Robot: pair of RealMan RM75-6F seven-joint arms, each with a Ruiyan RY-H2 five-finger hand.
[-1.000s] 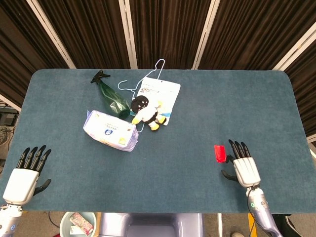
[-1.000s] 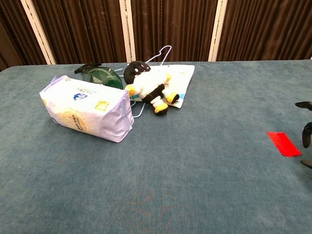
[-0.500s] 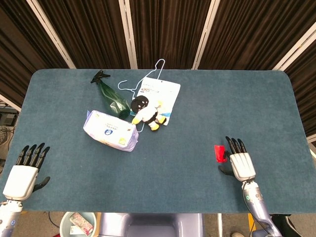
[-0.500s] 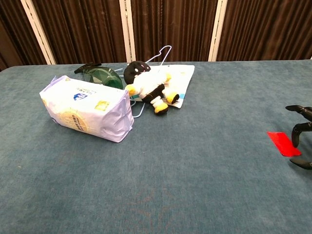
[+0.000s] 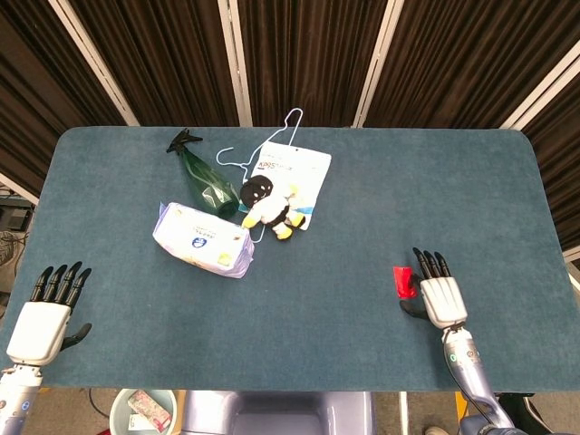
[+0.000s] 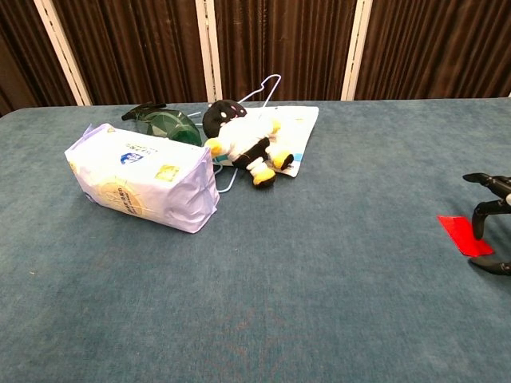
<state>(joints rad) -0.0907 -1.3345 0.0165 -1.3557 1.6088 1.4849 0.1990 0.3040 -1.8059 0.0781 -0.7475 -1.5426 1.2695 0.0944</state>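
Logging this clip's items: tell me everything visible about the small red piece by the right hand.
The red piece is small, flat, thin and roughly rectangular, like card or plastic, plain with no markings visible. It lies flat on the blue table covering, far from the other items. The right hand sits at its edge, fingers beside or just over it; actual contact cannot be told.

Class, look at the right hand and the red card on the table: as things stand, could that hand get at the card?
Probably yes. The right hand is open right beside the red card, fingertips at its edge, with only bare table between them.
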